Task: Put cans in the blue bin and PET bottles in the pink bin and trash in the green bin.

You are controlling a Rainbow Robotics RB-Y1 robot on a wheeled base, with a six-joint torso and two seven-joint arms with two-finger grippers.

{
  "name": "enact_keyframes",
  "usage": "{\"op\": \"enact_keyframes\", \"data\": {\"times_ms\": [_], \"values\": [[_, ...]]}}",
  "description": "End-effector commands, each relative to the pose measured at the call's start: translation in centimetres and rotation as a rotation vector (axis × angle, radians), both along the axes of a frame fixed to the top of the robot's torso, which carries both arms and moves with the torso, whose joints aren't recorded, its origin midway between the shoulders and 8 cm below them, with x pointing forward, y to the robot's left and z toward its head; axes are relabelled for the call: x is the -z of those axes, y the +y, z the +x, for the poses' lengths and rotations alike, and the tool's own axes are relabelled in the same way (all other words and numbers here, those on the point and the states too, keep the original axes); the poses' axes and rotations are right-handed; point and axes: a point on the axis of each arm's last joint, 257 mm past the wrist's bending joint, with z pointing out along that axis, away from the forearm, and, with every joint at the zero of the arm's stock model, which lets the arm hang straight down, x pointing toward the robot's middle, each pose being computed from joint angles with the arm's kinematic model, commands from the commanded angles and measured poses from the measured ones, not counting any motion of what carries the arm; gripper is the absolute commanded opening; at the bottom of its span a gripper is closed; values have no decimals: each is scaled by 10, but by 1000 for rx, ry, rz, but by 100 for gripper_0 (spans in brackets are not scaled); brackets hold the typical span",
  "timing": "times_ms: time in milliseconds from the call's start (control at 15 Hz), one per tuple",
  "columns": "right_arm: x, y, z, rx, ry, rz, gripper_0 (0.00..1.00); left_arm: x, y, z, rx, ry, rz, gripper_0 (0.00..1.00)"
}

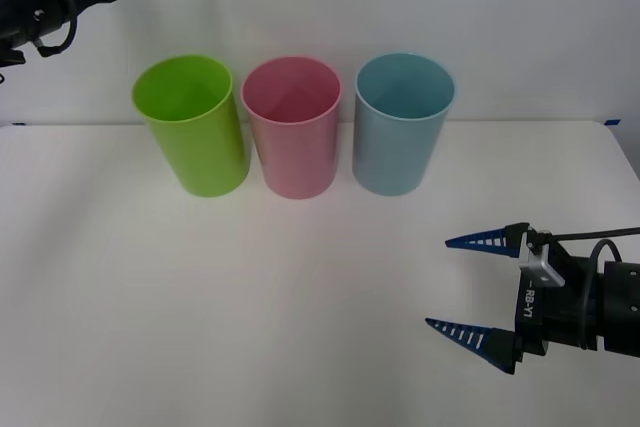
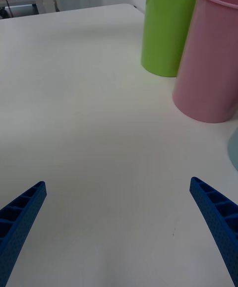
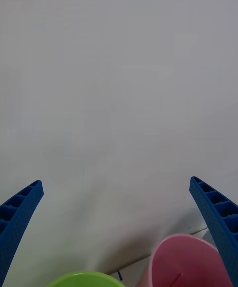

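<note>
The green bin [image 1: 190, 125], the pink bin [image 1: 292, 125] and the blue bin [image 1: 402, 122] stand upright in a row at the far tabletop [image 1: 200, 307]; no item awaits sorting, so sorting appears complete; the right pincer [image 1: 478, 289] hovers near right, wide open, empty; the left pincer [image 3: 119, 227], raised far left above the bins, wide open, empty

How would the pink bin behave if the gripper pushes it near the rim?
The pink bin is tall and narrower at its base, so it would probably tip rather than slide. Its smooth plastic wall looks slippery. It stands close between two bins, so it may knock one.
</note>
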Motion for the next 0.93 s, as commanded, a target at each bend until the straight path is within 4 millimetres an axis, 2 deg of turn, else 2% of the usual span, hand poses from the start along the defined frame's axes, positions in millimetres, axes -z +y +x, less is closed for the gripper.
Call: {"op": "enact_keyframes", "data": {"times_ms": [67,200,400,667,933], "values": [[0,0,0,0,0,0,100,-14,5,-17,55,-63,-4,100],[0,0,0,0,0,0,100,-19,12,-33,71,-107,-8,100],[0,0,0,0,0,0,100,-12,25,-64,67,-150,3,100],[0,0,0,0,0,0,100,19,38,-105,62,-138,32,100],[0,0,0,0,0,0,100,39,51,-147,37,-160,50,100]]}}
